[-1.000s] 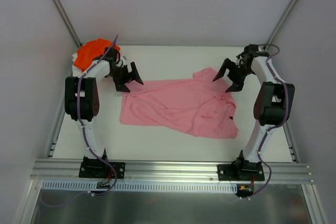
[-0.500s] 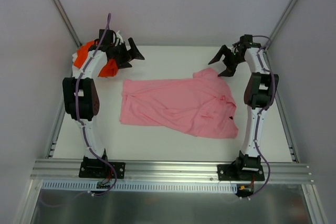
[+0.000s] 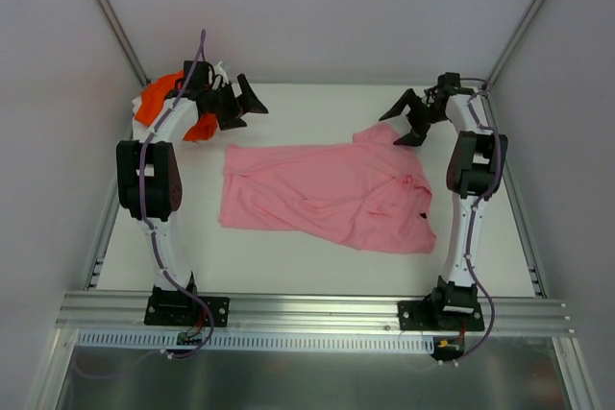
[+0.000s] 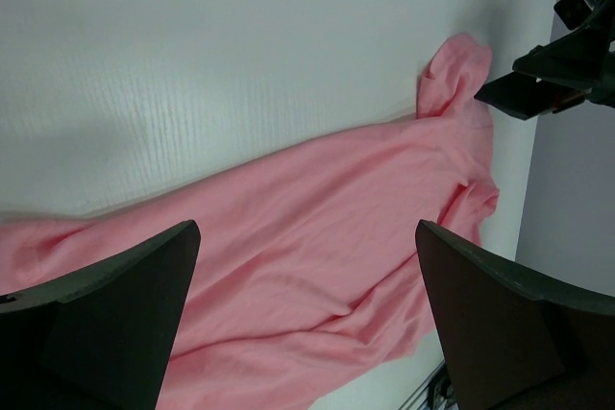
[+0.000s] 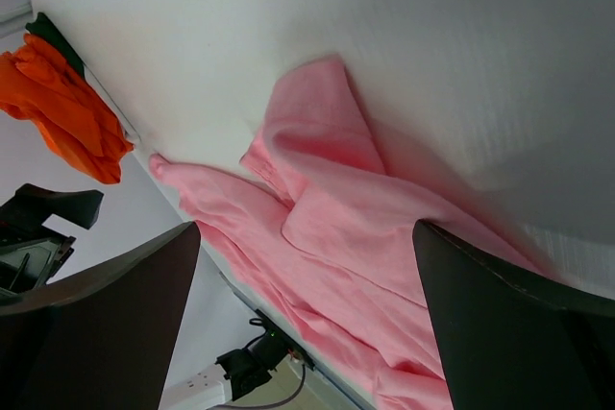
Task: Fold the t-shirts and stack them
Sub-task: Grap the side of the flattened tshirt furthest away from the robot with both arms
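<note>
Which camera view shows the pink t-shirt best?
The top external view: the whole pink t-shirt is inside the frame, with all its edges visible. The left wrist view shows a large part, but the picture's edge cuts it off. The right wrist view shows only one sleeve and the cloth near it.

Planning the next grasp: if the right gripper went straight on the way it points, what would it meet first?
The right gripper would likely meet the pink t-shirt at its sleeve; depth unclear.
</note>
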{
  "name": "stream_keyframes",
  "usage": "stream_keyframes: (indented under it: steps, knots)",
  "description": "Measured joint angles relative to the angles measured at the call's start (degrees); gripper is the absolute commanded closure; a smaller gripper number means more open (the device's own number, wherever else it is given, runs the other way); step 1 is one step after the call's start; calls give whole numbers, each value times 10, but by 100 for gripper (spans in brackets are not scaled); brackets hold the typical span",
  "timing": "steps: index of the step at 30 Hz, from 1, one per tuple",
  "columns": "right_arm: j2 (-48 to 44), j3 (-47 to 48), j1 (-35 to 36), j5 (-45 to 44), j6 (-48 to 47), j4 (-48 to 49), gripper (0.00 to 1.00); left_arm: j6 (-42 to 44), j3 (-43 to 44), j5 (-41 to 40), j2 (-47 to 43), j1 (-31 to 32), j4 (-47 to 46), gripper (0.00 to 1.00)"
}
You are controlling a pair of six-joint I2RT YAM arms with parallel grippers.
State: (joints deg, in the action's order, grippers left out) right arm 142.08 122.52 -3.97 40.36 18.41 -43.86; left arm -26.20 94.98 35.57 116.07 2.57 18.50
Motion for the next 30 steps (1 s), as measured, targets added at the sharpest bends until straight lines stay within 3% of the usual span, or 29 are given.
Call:
stream_keyframes:
  steps: [17,24,30]
  knots:
    - [-27,37,-57,-16,14,33,1,0,0,18,0,0,-14,1]
    - [2,48,-55,0,33,44,1,5,0,20,0,0,-14,1]
    - [31,86,-49,-5,-7,11,1,22,0,26,0,0,-14,1]
